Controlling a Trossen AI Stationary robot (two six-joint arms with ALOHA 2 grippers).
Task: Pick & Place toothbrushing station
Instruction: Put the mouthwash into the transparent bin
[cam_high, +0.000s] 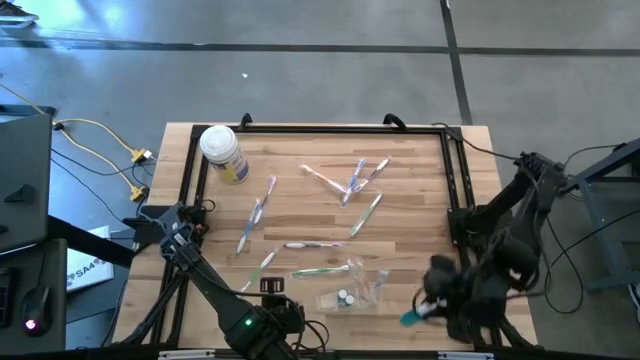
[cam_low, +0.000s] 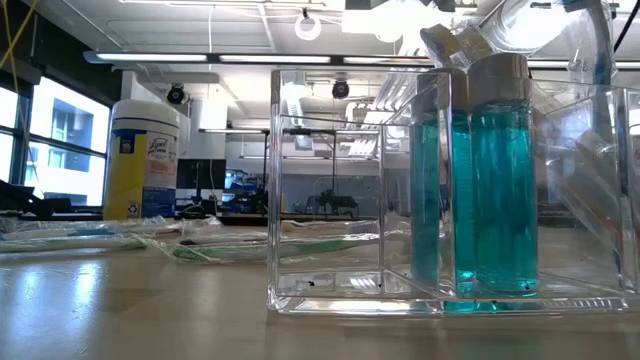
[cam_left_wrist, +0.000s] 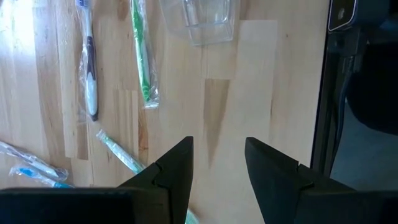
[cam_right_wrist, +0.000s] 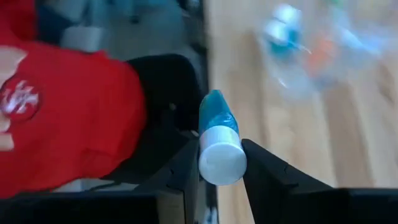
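My right end effector (cam_right_wrist: 216, 163) is clamped on a small blue-green tube with a white cap (cam_right_wrist: 219, 148); it looks light and slick, so I judge mid-body the safest hold. The clear holder (cam_high: 352, 296) sits just inboard of it on the bench (cam_high: 300, 150), rigid but easily tipped. My left end effector (cam_left_wrist: 217, 168) hangs part-open and empty, with wrapped toothbrushes (cam_left_wrist: 142, 53) ahead.

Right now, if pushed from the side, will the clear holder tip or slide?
The clear holder likely slides: flat base on smooth table. Walls look rigid. Its teal bottles load one compartment, so it may pivot.
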